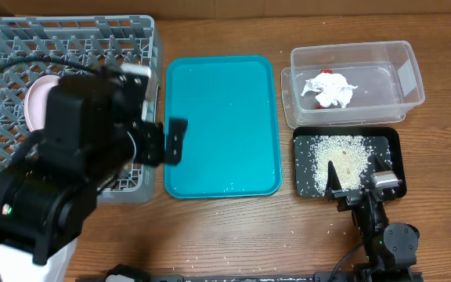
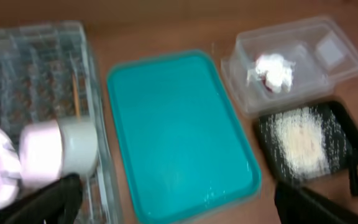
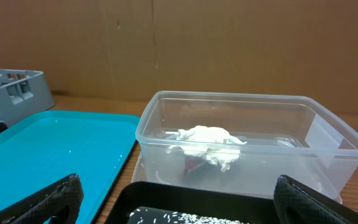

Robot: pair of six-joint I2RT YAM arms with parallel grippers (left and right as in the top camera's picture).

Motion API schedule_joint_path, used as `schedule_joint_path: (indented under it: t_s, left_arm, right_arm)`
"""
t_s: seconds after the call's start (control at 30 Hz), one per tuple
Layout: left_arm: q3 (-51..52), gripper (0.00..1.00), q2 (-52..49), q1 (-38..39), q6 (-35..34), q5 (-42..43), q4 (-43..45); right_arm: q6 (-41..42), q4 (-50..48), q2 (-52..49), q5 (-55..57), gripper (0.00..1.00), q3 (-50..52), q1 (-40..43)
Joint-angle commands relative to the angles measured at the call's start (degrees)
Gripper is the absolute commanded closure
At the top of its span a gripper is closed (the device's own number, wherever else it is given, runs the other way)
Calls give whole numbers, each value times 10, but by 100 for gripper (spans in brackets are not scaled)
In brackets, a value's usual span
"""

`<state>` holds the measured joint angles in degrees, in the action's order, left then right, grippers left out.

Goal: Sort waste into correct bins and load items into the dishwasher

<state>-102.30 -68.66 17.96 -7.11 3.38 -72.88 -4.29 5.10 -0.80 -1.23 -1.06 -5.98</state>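
The grey dish rack (image 1: 69, 35) at the left holds the pink plate (image 1: 36, 98). The left wrist view shows the white cup (image 2: 79, 146), the pink bowl (image 2: 39, 152) and a chopstick (image 2: 75, 96) in the rack. The grey-green bowl is hidden. The clear tub (image 1: 402, 74) holds white tissue (image 1: 331, 90) and the red wrapper (image 1: 327, 73). The black tray (image 1: 390, 141) holds rice (image 1: 339, 157). My left gripper (image 1: 165, 142) is open and empty over the rack's right edge. My right gripper (image 1: 357, 182) is open and empty at the black tray's near edge.
The teal serving tray (image 1: 221, 125) lies between the rack and the bins, with nothing on it. A few rice grains lie on the wood in front of it. My left arm covers much of the rack.
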Motion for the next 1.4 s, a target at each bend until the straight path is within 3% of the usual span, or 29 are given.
schedule_joint_path:
  t_s: [0.0,0.1,0.4,0.9,1.23,1.37]
  left_arm:
    - [30,0,58,-4,81,-23,90]
    - [112,1,118,-4,108,-23,184]
    - [447,0,345,-45,95,3,389]
    - [867,0,678,-90,-2,2,548]
    - [990,0,685,-90,-3,12,691]
    - [1020,0,684,-90,-2,3,693]
  right_arm:
    - [0,-5,6,1,0,6,5]
    - [-1,-5,6,1,0,6,5]
    - [0,-5,6,1,0,6,5]
    - [-1,-5,6,1,0,6,5]
    - [-1,-5,6,1,0,6,5]
    - [-1,-5,6,1,0,6,5]
